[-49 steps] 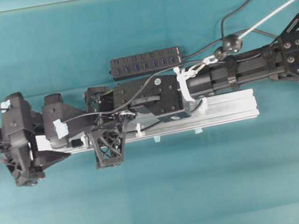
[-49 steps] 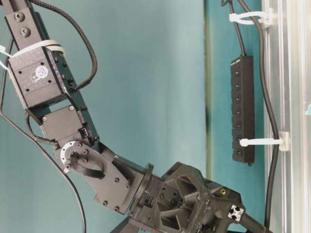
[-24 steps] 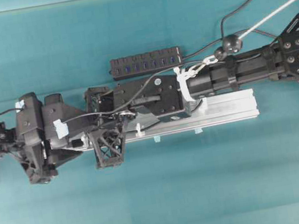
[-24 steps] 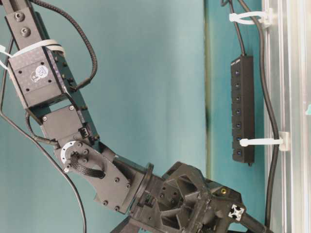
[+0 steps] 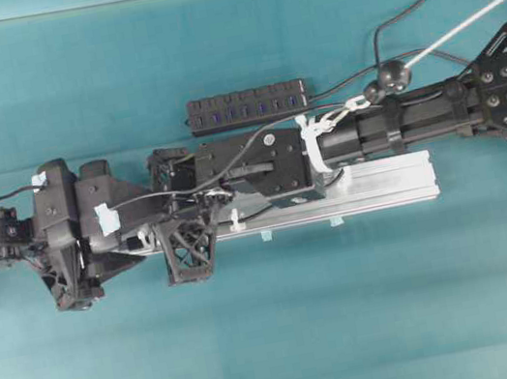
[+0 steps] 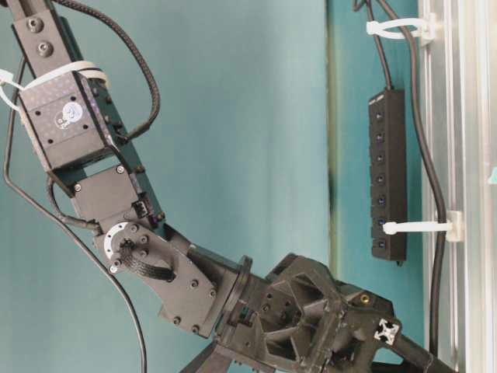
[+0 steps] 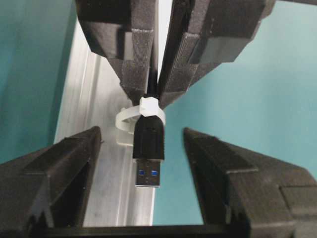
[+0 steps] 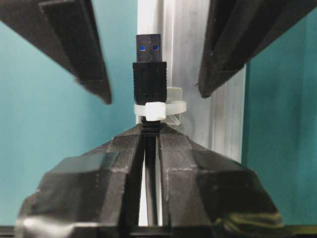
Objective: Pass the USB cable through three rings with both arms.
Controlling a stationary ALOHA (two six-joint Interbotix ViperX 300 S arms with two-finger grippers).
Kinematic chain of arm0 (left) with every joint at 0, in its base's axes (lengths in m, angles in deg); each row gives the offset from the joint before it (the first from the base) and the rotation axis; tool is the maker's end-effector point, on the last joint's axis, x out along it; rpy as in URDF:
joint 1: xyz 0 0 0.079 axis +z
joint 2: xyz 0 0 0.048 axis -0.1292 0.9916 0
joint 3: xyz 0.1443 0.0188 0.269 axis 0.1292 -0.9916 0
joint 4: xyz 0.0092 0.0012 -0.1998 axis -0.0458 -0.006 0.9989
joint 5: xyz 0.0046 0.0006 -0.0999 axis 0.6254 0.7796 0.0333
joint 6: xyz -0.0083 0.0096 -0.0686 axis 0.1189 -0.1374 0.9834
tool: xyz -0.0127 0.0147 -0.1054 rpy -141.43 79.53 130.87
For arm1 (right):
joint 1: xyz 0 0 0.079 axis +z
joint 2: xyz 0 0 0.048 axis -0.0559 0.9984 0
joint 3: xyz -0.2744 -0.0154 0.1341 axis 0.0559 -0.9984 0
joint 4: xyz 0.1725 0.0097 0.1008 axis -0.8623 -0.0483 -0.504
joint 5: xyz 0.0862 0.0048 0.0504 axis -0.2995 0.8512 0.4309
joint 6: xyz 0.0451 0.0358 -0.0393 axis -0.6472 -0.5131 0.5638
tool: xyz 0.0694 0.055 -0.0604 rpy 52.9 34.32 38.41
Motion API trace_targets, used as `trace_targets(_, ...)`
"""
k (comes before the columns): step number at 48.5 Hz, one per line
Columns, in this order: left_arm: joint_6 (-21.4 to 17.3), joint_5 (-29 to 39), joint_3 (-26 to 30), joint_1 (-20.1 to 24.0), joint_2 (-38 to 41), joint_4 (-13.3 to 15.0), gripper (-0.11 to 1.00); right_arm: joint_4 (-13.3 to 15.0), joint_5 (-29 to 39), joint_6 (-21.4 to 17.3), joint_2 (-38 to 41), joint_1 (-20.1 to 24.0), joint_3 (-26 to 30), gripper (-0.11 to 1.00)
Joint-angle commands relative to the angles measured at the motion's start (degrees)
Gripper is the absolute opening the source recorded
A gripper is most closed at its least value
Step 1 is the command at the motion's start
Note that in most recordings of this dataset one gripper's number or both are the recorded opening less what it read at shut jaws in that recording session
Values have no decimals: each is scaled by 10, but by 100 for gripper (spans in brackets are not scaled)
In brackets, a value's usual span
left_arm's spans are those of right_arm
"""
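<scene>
Since a second ago the left arm point(image 5: 75, 236) has pushed further in along the silver rail point(image 5: 380, 185) toward the right arm point(image 5: 398, 120), so the two black bodies now crowd together over the rail's left end.

From the right wrist view, the right gripper point(image 8: 150, 136) is pressed tight on the USB cable point(image 8: 150, 188) just behind the plug point(image 8: 149, 74) — the plug sticks straight out past the fingertips with its metal tip and blue insert showing. A white ring point(image 8: 171, 106) stands on the rail right behind the plug's base, and a white band wraps the plug at that height.

Seen from the left wrist view, the left gripper point(image 7: 142, 148) stands spread wide, one finger on each side of the plug point(image 7: 148, 144), neither finger touching it. The plug points down between them, metal tip toward the camera, with the right gripper's fingers point(image 7: 136, 59) closed on the cable above it.

In the table-level view another ring point(image 6: 415, 227) clips the cable to the rail's edge, and a further one point(image 6: 396, 29) sits near the far end. A black multi-port hub point(image 5: 247, 107) lies on the tabletop just beyond the rail.
</scene>
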Motion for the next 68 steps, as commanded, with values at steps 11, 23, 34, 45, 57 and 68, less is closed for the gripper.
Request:
trace_targets(11,4,-3,-10,2,-38,0,57,-3,-15,-1,-12,1,6,-7)
trace_targets(23,4,-6,-29,2,-61,-1,57,-2,-21,-1,-14,1,6,-7)
trace_targets(34,0,-19,-31,2,-61,-1,57,-2,-35,-3,-18,1,6,-7)
trace_targets(45,-2,-26,-30,1,-59,-1,57,-4,-40,-18,-18,1,6,-7)
trace_targets(57,-3,-25,-32,1,-58,-1,56,-4,-46,-30,-18,1,6,-7)
trace_targets(68,-5,-25,-31,1,-51,-1,53,-4,-45,-30,-19,1,6,-7)
